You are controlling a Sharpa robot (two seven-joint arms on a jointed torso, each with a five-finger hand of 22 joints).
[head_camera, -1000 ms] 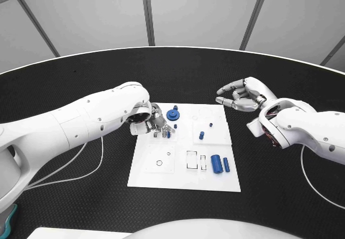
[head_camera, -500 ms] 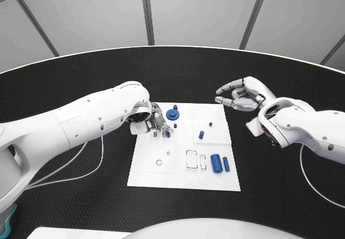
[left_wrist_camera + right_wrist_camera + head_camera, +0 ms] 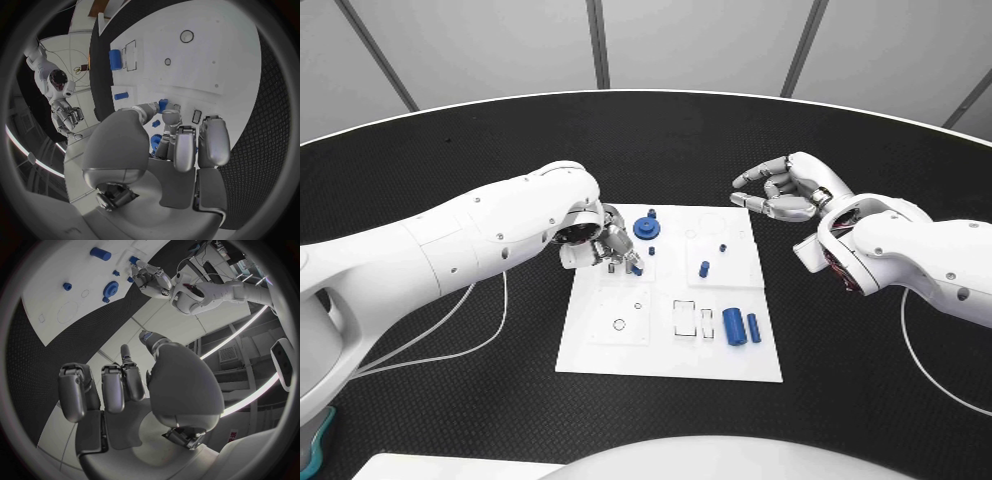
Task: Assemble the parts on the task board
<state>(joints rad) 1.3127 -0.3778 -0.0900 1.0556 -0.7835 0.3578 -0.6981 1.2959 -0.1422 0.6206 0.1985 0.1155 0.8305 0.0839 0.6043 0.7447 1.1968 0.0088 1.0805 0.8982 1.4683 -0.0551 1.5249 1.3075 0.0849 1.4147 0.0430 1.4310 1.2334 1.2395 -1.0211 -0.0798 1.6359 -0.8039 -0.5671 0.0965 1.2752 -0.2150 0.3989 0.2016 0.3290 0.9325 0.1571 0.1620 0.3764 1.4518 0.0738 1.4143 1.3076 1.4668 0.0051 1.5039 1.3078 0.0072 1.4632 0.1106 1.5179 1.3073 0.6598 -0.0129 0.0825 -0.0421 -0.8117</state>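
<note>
The white task board lies in the middle of the black table. My left hand hangs over its far left part and pinches a small blue part between thumb and a finger, low over the board. Beside that hand stands a round blue gear-like part. A short blue peg stands mid-board, and two blue cylinders lie nearer me. My right hand hovers beyond the board's far right corner, fingers loosely bent and apart, holding nothing. The right wrist view shows the board and the left hand.
The board has several empty recesses: a ring outline and rectangular slots near its front. White cables run over the table on the left behind my left arm. Black table surface surrounds the board.
My right hand has not moved. The left hand stays over the same spot with the small blue part; the parts on the board have not moved.
</note>
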